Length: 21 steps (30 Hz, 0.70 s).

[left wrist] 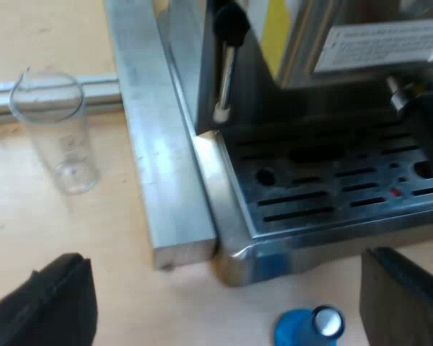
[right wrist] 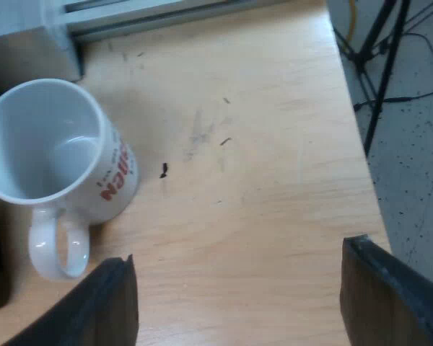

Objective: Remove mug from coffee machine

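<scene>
A white mug (right wrist: 54,155) with red lettering stands upright on the wooden table, empty, its handle turned toward my right gripper (right wrist: 238,303). That gripper is open, with the mug just beyond one black finger (right wrist: 108,303) and bare wood between the two. In the left wrist view the espresso machine (left wrist: 325,94) shows its slotted drip tray (left wrist: 332,187) with no mug on it. My left gripper (left wrist: 224,303) hangs open in front of the tray's corner, nothing between its fingers.
A clear measuring glass (left wrist: 58,133) stands on the table beside a metal bar (left wrist: 162,158) that runs along the machine. A blue tamper (left wrist: 310,328) sits before the drip tray. The steam wand (left wrist: 227,65) hangs over the tray's edge. The table's edge (right wrist: 357,130) drops to the floor near the right gripper.
</scene>
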Motion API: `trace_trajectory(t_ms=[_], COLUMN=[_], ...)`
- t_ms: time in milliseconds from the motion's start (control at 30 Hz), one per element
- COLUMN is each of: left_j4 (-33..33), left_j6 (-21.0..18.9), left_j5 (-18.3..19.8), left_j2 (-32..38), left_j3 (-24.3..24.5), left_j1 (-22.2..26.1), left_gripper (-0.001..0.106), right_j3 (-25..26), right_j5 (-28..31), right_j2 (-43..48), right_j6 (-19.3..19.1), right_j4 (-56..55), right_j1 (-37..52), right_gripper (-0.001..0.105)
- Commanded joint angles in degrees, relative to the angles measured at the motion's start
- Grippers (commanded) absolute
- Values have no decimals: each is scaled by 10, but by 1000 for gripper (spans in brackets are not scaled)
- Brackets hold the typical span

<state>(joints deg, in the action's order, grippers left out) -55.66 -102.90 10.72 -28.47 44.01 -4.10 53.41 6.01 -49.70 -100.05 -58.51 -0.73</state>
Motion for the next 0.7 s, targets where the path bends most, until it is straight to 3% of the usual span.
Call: trace_trajectory(t_ms=[33, 133, 400, 500, 700], left_j4=[-11, -12, -19, -28, -33], left_j6=[4, 4, 5, 23, 30], left_j5=[-15, -15, -25, -25, -48], left_j2=[11, 28, 158, 198, 268], left_j3=[3, 3, 3, 3, -7], left_j1=[0, 0, 0, 0, 0], left_gripper=[77, 77, 77, 77, 77], right_j3=[-4, -16, -72, -98, -138], right_j5=[2, 2, 2, 2, 2], right_j2=[27, 55, 176, 233, 354], right_j6=[-23, -58, -56, -56, -56], right_j4=[0, -4, 3, 4, 4], right_j1=[5, 4, 4, 4, 4], right_gripper=[62, 62, 62, 62, 62])
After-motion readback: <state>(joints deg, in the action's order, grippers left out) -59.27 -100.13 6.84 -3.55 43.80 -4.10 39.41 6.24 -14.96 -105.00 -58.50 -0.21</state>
